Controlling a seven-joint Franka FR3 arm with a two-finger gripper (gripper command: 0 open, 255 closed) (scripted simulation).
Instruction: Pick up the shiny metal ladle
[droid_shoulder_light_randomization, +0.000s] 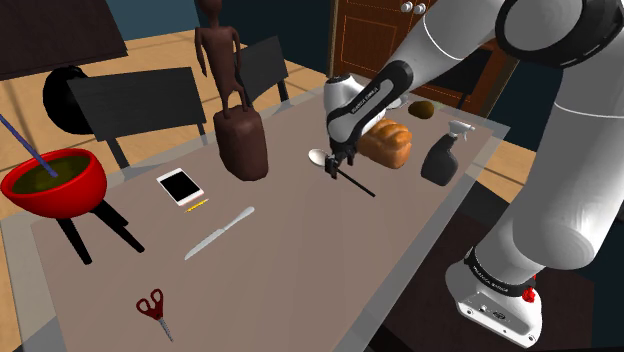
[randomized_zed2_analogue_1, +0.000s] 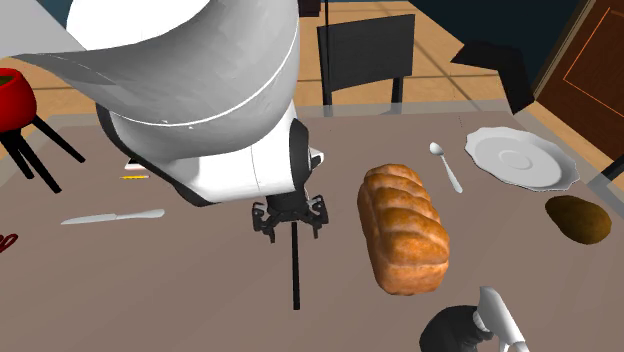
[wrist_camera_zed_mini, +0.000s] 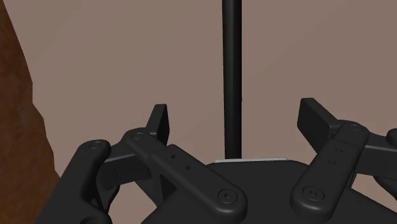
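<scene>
Wrist view | our gripper (wrist_camera_zed_mini: 235, 109) spread wide, fingers astride the ladle (wrist_camera_zed_mini: 231, 63) handle, not touching | ladle lies flat on table (droid_shoulder_light_randomization: 300, 260) beside bread loaf (droid_shoulder_light_randomization: 390, 142) | aligned; closing and lifting remain, we judge

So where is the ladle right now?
In the shoulder view, the ladle lies on the table just left of the bread loaf, and the open gripper hangs right over it.
</scene>
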